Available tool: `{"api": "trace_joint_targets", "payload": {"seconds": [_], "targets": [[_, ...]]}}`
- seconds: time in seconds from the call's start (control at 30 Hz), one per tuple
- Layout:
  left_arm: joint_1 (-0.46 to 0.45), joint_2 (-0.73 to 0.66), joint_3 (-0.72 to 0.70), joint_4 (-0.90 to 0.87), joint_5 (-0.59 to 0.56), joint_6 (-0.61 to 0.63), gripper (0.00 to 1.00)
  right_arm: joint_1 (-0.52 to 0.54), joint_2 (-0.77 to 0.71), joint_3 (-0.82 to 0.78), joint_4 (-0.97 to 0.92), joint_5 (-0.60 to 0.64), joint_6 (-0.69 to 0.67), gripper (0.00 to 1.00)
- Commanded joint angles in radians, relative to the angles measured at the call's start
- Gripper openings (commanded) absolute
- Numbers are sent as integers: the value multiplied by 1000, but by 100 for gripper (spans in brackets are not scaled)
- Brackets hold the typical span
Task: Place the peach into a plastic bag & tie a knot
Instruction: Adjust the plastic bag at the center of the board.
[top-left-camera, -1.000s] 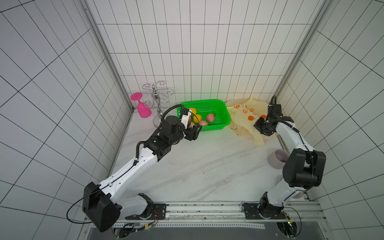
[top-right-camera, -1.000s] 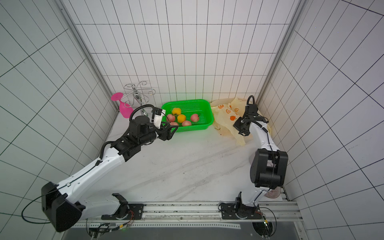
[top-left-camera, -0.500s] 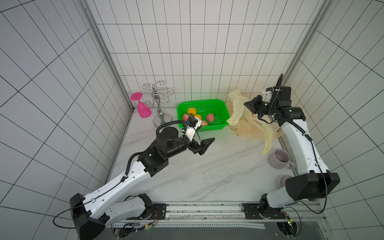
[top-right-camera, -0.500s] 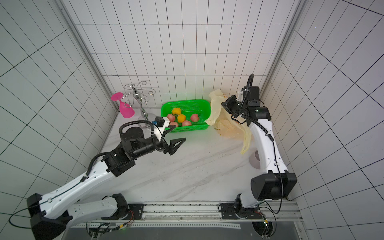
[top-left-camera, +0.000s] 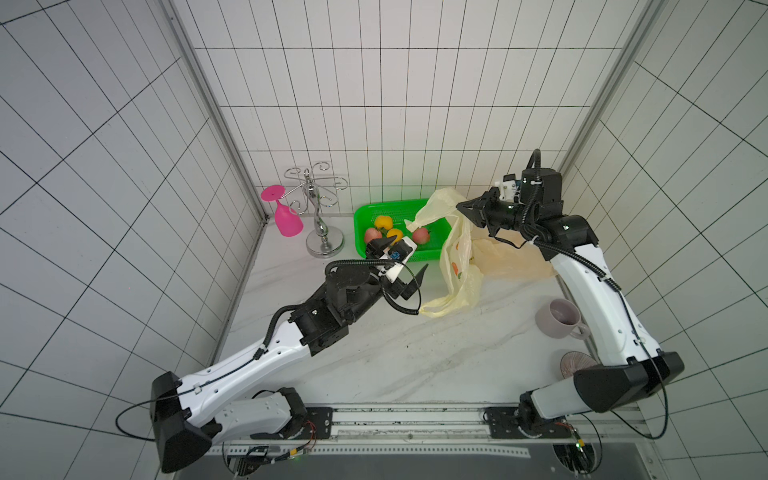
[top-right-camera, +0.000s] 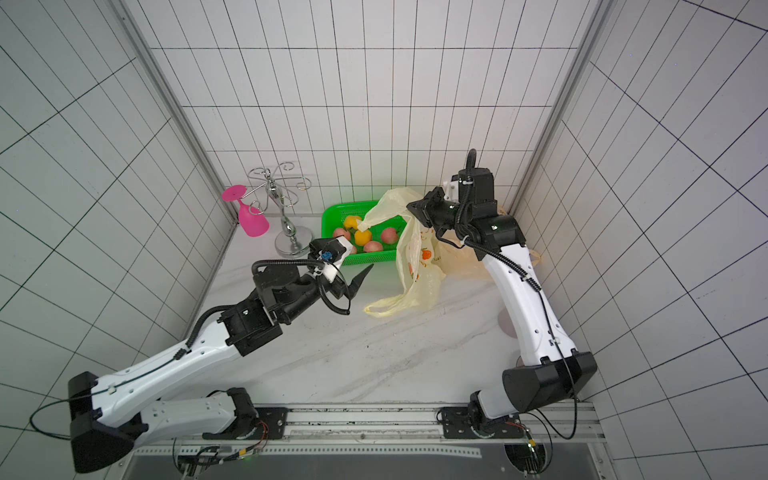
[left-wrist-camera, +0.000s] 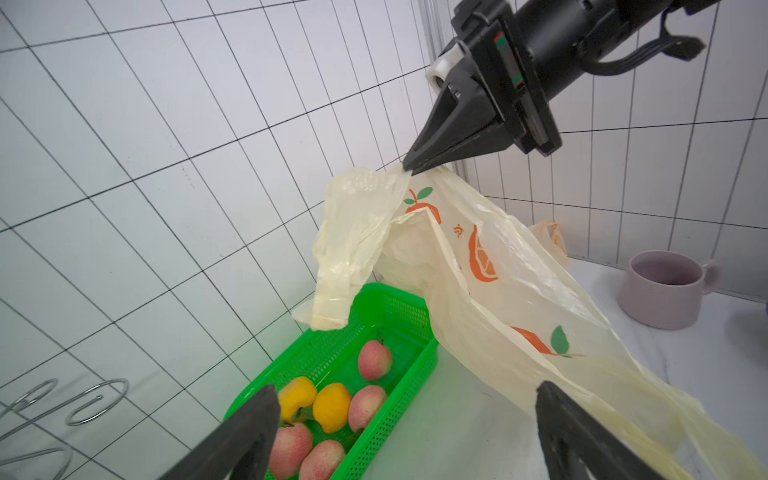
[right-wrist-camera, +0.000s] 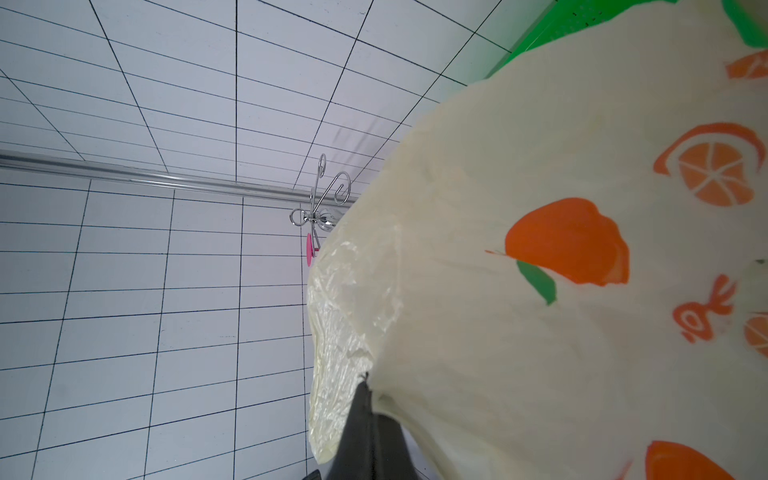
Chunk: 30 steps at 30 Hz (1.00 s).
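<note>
Bag (left-wrist-camera: 478, 291) thin glossy plastic, crinkly; basket (left-wrist-camera: 399, 320) perf. plastic; rack (top-left-camera: 325, 246) shiny metal.

No legible words, numbers or brand names appear in any view. The plastic bag (left-wrist-camera: 503, 291) carries printed pictures of orange fruit and one small orange emblem (left-wrist-camera: 457, 230) — also seen in the right wrist view — whose strokes cannot be read as a character.
</note>
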Motion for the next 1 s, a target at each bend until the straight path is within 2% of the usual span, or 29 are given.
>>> {"api": "trace_joint_targets", "payload": {"seconds": [0.0,0.23,0.3,0.43,0.53,0.8,0.87,0.97], "targets": [[11,14,-10,91,-94,90,98,16,-29,76,45,-58,53,0],[197,24,47,97,200,-57,94,19,-69,11,86,-117,67,0],[223,30,60,116,282,-95,93,20,-76,-8,98,-132,74,0],[218,55,73,123,411,-100,90,30,-83,-38,127,-162,94,0],[215,63,68,144,444,-95,90,43,-86,-52,138,-172,101,0],[218,107,96,251,416,-99,81,67,-89,-103,161,-215,115,0],[220,111,94,272,418,-104,77,69,-92,-121,179,-231,128,0],[221,113,87,287,411,-98,63,70,-95,-136,186,-246,137,0]]}}
